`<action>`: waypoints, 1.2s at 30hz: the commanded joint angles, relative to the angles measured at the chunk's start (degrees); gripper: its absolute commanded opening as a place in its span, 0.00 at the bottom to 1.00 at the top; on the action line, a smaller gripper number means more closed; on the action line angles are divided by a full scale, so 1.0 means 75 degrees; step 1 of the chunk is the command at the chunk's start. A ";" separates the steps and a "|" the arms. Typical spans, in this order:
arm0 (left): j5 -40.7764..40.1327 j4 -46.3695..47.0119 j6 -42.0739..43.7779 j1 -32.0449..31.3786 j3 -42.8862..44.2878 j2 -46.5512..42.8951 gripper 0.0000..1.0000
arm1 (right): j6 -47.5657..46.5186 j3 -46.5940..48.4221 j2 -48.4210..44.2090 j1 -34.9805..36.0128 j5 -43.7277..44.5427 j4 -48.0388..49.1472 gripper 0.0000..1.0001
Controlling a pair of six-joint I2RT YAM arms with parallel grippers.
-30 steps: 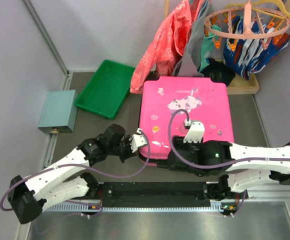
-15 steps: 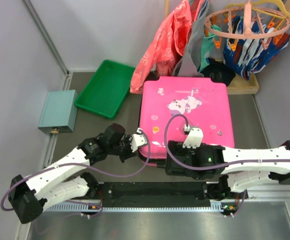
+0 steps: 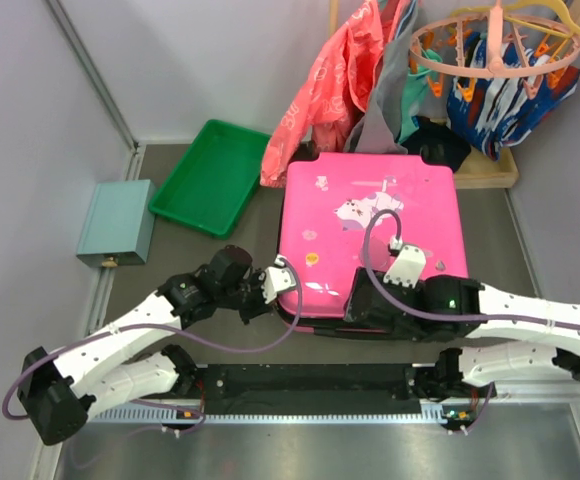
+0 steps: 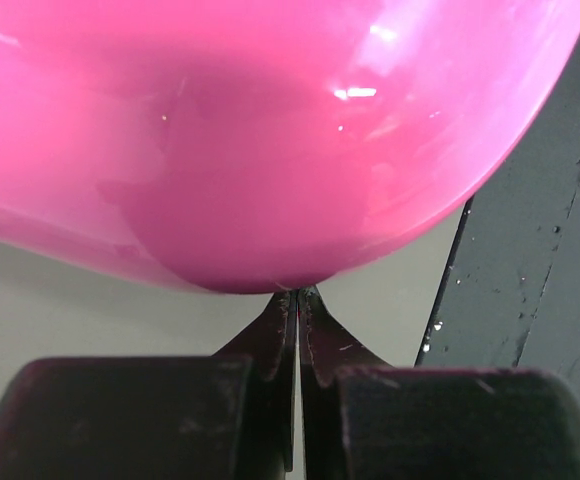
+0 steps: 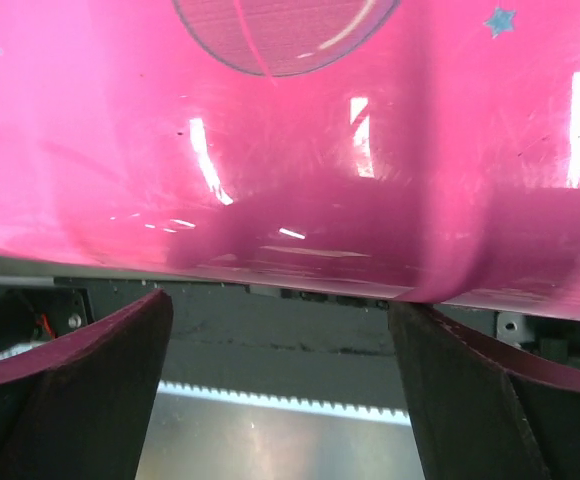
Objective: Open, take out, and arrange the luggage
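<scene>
The left gripper [image 4: 297, 295] is pinched fully closed, its tips touching the rounded near-left corner of the luggage [image 3: 375, 225]. Nothing shows between them. The right gripper [image 5: 278, 300] stands spread wide at the luggage's near edge, gripping nothing. The closed hot-pink luggage lies flat on the grey table [image 3: 490, 215], with a green tray [image 3: 210, 178] to its left.

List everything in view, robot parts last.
luggage: one, hot pink with white stickers, closed, lying flat, centre
tray: one, green, far left of luggage
box: one, pale teal, left edge
clothes: several, coral and grey, hanging behind luggage
drying hanger: one, peach, top right
left pincer: one, dark, shut, at luggage's near-left corner
right pincer: one, dark, open, at luggage's near edge
</scene>
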 commanded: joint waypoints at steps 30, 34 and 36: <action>-0.0087 0.1634 0.0109 0.0040 0.0847 0.0655 0.00 | -0.2220 0.0742 0.1589 -0.1382 0.1679 -0.1824 0.93; -0.0029 0.1658 0.0074 0.0028 0.0847 0.0631 0.00 | -0.1871 0.0463 0.1157 -0.1066 0.1830 -0.1098 0.98; -0.0028 0.1646 0.0074 0.0040 0.0847 0.0608 0.00 | -0.1472 0.0193 0.0957 -0.0937 0.1982 -0.0816 0.99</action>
